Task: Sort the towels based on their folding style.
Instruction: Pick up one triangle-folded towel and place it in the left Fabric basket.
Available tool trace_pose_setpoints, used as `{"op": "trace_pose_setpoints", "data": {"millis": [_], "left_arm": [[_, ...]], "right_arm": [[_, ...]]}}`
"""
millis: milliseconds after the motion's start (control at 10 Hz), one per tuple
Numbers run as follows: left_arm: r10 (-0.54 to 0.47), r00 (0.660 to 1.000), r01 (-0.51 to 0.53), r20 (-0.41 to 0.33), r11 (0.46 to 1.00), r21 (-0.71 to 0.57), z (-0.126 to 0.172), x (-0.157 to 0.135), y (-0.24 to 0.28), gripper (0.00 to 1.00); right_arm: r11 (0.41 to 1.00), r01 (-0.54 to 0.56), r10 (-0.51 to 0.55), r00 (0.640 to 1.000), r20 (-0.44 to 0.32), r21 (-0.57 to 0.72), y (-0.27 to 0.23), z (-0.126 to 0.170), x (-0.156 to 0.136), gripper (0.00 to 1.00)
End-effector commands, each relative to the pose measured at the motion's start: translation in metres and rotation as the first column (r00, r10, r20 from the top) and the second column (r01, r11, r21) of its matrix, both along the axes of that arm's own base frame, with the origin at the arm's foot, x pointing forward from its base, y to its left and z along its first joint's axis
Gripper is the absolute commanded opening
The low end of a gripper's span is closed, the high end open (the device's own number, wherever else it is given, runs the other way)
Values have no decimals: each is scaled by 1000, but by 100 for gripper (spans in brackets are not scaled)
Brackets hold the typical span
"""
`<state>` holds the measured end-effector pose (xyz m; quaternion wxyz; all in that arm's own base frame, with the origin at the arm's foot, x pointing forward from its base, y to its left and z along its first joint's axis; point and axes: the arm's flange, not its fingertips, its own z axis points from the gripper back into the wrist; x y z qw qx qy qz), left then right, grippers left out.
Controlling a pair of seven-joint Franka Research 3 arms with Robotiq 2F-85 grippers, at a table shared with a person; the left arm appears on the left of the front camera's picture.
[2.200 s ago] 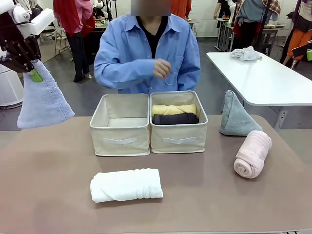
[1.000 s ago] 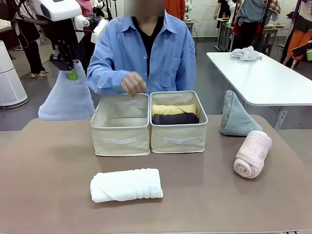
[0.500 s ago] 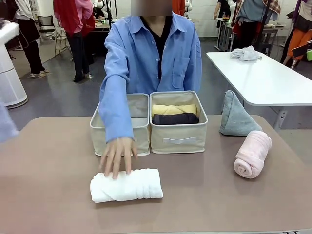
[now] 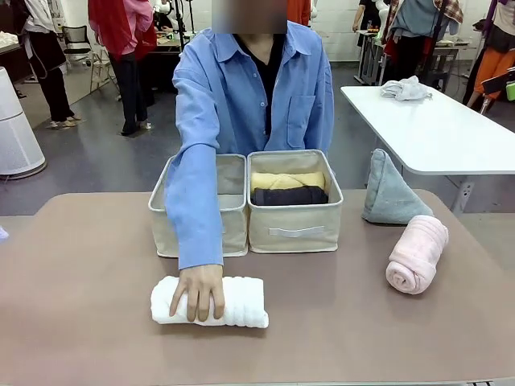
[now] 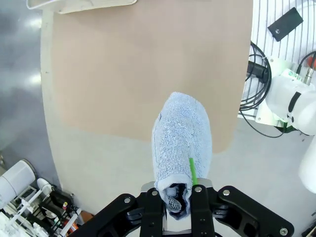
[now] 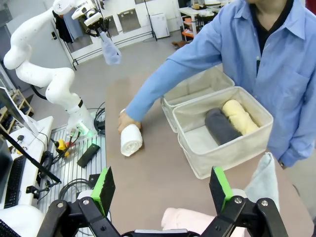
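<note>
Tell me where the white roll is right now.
Front view: the white roll lies on the table, near side, left of centre, in front of the left box, with the person's hand on it.

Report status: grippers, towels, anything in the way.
Left gripper shut on light-blue towel, held aloft. Right gripper open, empty. Person's hand on white roll, reaching over left box.

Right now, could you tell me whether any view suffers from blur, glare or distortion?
Front view: sharp and evenly lit, with a soft shadow under the white roll beneath the person's hand. Left wrist view: the light-blue towel in the shut left gripper is crisp; light glares off the floor, and the table edge bows. Right wrist view: clear, open right gripper in focus.
</note>
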<state>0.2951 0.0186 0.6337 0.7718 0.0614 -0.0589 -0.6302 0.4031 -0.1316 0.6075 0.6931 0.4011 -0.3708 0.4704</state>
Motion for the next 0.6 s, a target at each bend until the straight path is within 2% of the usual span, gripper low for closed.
{"op": "trace_pose_setpoints", "data": {"millis": [0,300,500], "left_arm": [[12,1000,-12,16,1000,-7,-2,7,1,16],[-5,1000,5,8,1000,-17,0,17,-4,16],[-59,997,59,45,998,14,15,29,-31,16]], "right_arm": [[1000,-5,5,1000,6,8,1,0,0,100],[1000,-5,5,1000,6,8,1,0,0,100],[1000,-5,5,1000,6,8,1,0,0,100]]}}
